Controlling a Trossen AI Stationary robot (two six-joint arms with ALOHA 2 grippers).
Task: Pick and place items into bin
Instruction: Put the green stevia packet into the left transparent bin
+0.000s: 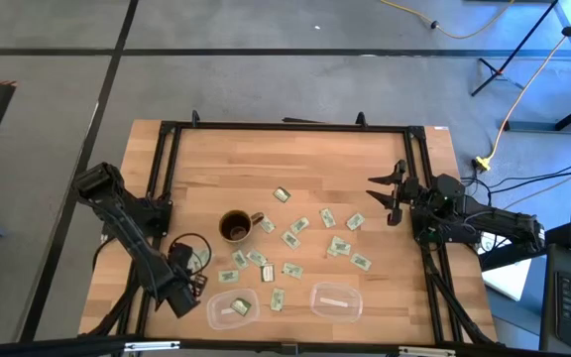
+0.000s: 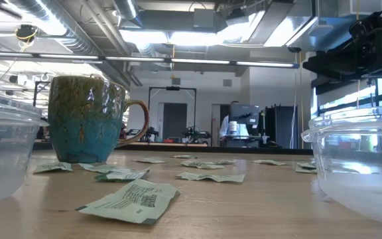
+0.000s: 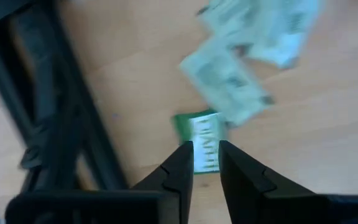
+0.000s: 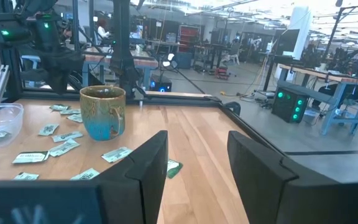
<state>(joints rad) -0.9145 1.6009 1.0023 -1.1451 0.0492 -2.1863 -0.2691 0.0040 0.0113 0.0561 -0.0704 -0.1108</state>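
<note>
Several small pale green and white packets (image 1: pixel 295 238) lie flat on the wooden table, right of and in front of the brown mug (image 1: pixel 236 227). My left gripper (image 1: pixel 194 263) is at the table's near left, beside the black frame bar (image 3: pixel 61 106). It points down and is open, its fingertips (image 3: pixel 205 155) standing over one green packet (image 3: pixel 199 127) that lies on the wood. My right gripper (image 1: pixel 390 198) waits open at the table's right edge, level, with nothing between its fingers (image 4: pixel 197 168). My left gripper points down with its two fingertips (image 3: pixel 182 158) on either side of the green packet's end (image 3: pixel 206 152), which shows flat through the gap. I cannot tell whether the tips touch the packet.
Two clear plastic bins stand at the near edge: one (image 1: pixel 232 307) close to my left gripper with a packet inside, the other (image 1: pixel 335 300) to its right. The mug (image 2: pixel 88 119) stands left of centre. A black frame runs along the table's sides.
</note>
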